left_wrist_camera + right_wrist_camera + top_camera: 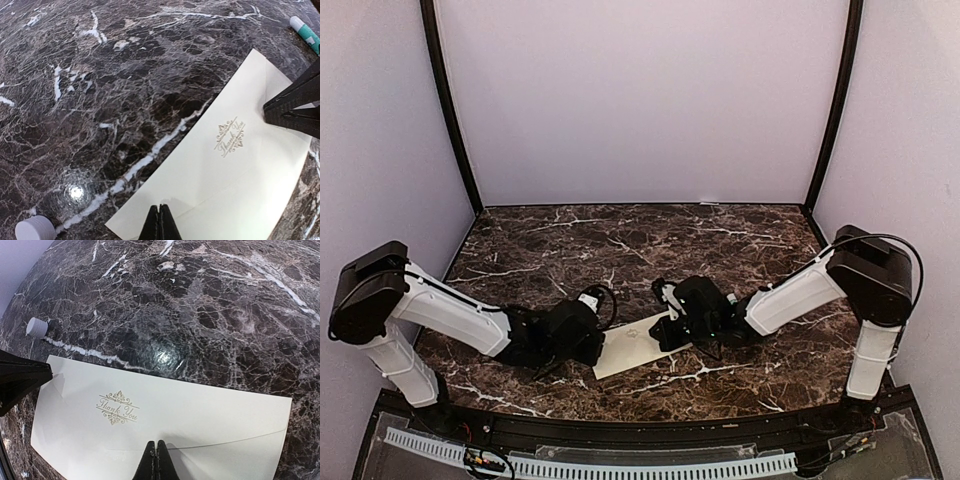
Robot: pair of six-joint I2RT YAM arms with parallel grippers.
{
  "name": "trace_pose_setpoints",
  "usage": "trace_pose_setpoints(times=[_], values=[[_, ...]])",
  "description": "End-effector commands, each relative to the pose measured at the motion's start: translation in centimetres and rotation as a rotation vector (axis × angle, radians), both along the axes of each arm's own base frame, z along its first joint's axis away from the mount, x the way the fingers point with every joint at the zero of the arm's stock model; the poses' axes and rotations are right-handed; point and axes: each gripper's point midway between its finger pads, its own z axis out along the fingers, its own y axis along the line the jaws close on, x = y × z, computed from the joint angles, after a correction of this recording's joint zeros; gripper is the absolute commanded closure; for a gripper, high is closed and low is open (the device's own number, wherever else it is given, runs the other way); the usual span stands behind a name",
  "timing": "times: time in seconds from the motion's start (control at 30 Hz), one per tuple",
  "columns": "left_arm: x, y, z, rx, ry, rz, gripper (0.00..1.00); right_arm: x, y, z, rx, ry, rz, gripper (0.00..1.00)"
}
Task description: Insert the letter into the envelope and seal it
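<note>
The envelope [635, 346] lies flat on the marble table, its flap folded down and a gold "Thank You" emblem [117, 408] facing up. My left gripper [603, 346] is shut, and its joined tips [160, 208] rest on the envelope [225, 175] near the flap's edge line at one end. The right gripper [661, 334] is also shut, its tips [156, 444] touching the flap seam on the envelope [200, 410] further along. Each gripper shows in the other's wrist view: the right one [268, 107] and the left one [49, 374]. The letter is out of view.
A white glue stick with a teal band [305, 31] lies on the table beyond the envelope's far corner. A small white cap [33, 229] sits near the left gripper's end, also seen as a cap [37, 327] from the right wrist. Dark marble surrounds the envelope.
</note>
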Motion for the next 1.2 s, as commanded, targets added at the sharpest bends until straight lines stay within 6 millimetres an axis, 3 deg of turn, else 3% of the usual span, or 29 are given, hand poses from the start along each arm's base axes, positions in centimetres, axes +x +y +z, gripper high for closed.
trace_pose_setpoints(times=[0.0, 0.2, 0.5, 0.83, 1.17], values=[[-0.4, -2.8, 2.7, -0.082, 0.014, -0.100, 1.00, -0.2, -1.2, -1.2, -0.071, 0.034, -0.019, 1.00], [-0.9, -6.8, 4.2, -0.179, 0.042, -0.215, 1.00, -0.3, -0.9, -1.3, -0.060, 0.045, -0.008, 1.00], [-0.6, -8.7, 1.2, -0.157, 0.091, -0.232, 1.00, -0.6, -1.0, -1.7, -0.059, 0.053, -0.003, 1.00], [-0.3, -7.0, -0.9, -0.096, 0.092, -0.169, 1.00, -0.9, -1.4, -2.0, -0.060, 0.058, -0.006, 1.00], [0.2, -4.0, -0.8, -0.047, 0.044, -0.091, 1.00, -0.7, -1.1, -0.9, -0.051, 0.053, -0.002, 1.00]])
